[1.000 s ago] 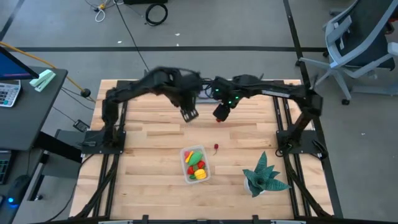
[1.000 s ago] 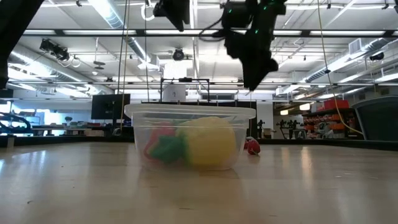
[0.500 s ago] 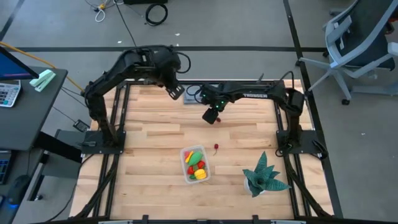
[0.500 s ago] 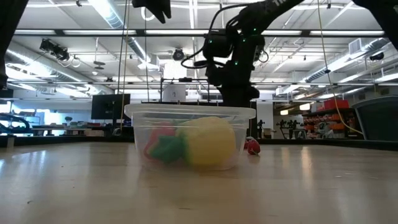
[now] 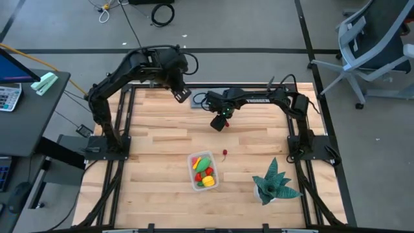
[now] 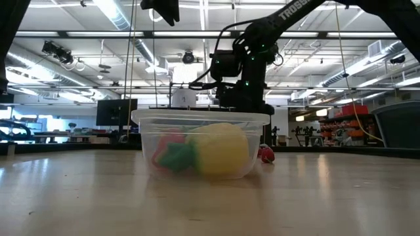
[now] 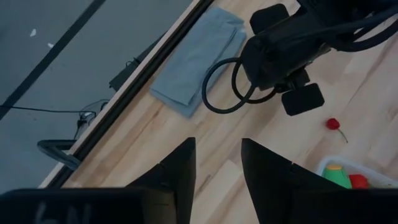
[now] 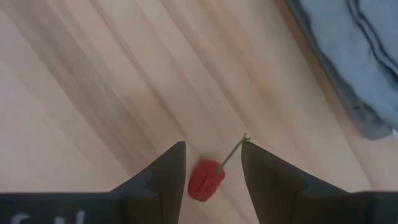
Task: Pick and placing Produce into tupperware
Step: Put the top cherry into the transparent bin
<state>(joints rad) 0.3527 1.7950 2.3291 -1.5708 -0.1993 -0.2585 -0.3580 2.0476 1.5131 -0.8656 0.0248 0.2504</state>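
The clear tupperware (image 5: 203,171) stands near the table's middle, holding a green piece, yellow pieces and red strawberries. One cherry (image 5: 224,153) lies on the wood just right of it. A second cherry (image 8: 205,182) lies on the table between the open fingers of my right gripper (image 8: 212,144), its stem pointing toward the grey cloth. That gripper (image 5: 219,123) hangs low, on the far side of the tub. My left gripper (image 5: 182,96) is open and raised near the far edge, holding nothing.
A folded grey cloth (image 5: 199,100) lies by the far edge, beside both grippers. A green spiky potted plant (image 5: 275,181) stands at the near right. Bare wood stretches left of the tub and along the near edge.
My right gripper has come down from higher up to just above the table, shifting a little toward the left edge, and now stands over the far cherry. My left gripper has drawn back toward the far edge and then stayed still.
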